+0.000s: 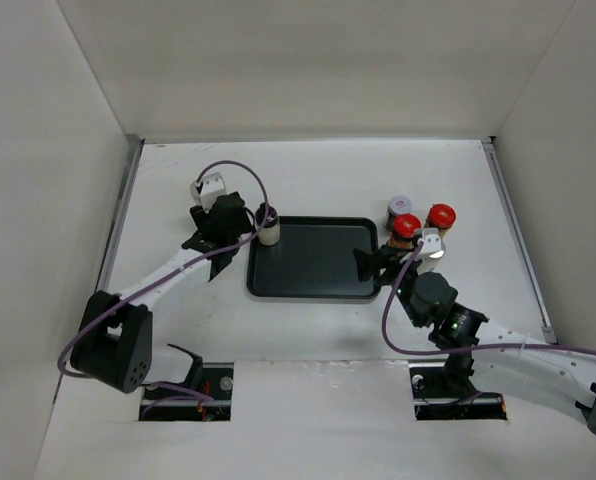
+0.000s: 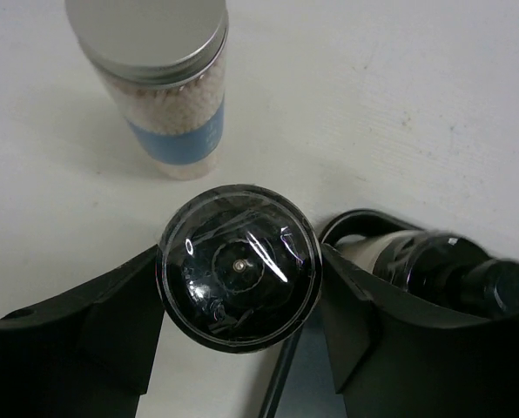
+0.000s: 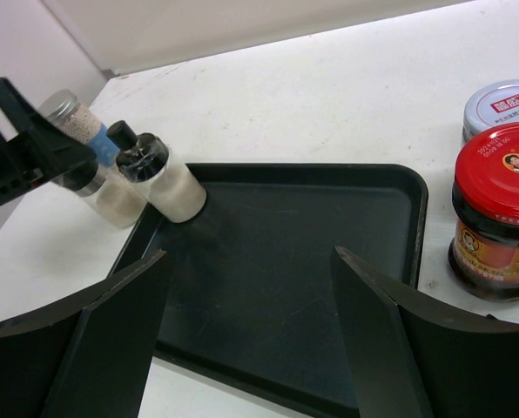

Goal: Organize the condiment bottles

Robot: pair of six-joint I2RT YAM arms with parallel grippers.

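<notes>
In the left wrist view my left gripper (image 2: 239,272) is shut on a shaker with a glossy black cap (image 2: 239,266), one finger touching each side, right at the black tray's edge (image 2: 279,387). A second black-capped white shaker (image 2: 434,261) stands just beyond the right finger, in the tray's far left corner (image 1: 268,228). A silver-lidded jar with a blue label (image 2: 159,78) stands on the table ahead. My right gripper (image 3: 249,252) hangs open over the tray's right end with nothing between its fingers. Two red-lidded brown jars (image 1: 406,225) (image 1: 442,215) and a grey-lidded jar (image 1: 400,207) stand right of the tray.
The black tray (image 1: 313,293) lies mid-table between the two arms. White walls enclose the table on the left, back and right. The nearest red-lidded jar (image 3: 496,209) stands close to my right gripper's right finger.
</notes>
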